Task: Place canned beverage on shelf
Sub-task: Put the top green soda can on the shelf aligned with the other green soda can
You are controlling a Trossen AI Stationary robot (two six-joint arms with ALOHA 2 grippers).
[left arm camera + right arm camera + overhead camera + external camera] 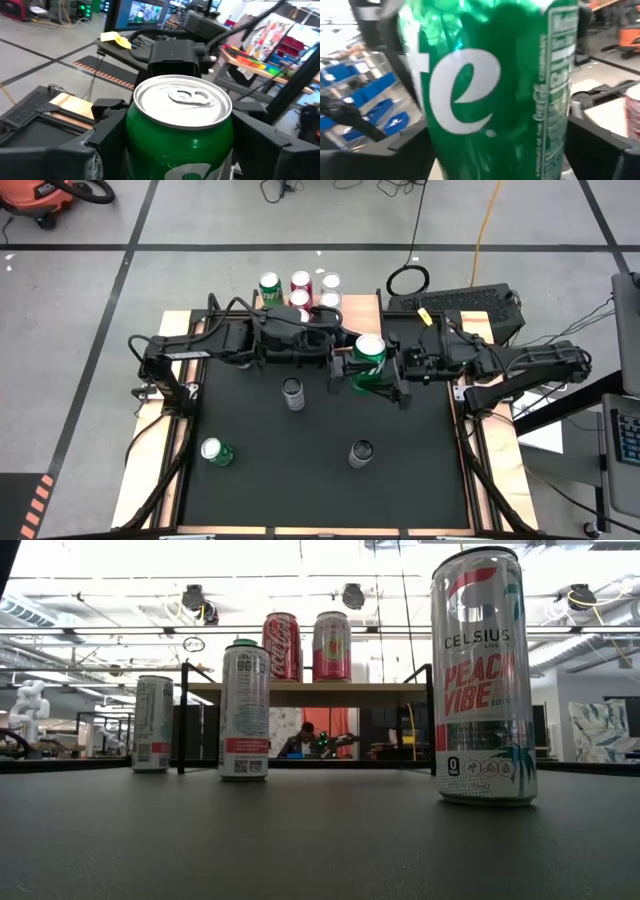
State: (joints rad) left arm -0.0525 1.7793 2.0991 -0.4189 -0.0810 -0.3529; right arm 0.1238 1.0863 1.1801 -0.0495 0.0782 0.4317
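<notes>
You are looking down on two arms meeting over the black mat, just in front of the shelf at its far edge. The left gripper is grasping the green can, raised above the mat. The right gripper is bracketing the same can; you cannot tell whether it is gripping. Seven cans are crowding the shelf's left and middle; its right end is sitting bare. Four cans are standing well apart on the mat.
</notes>
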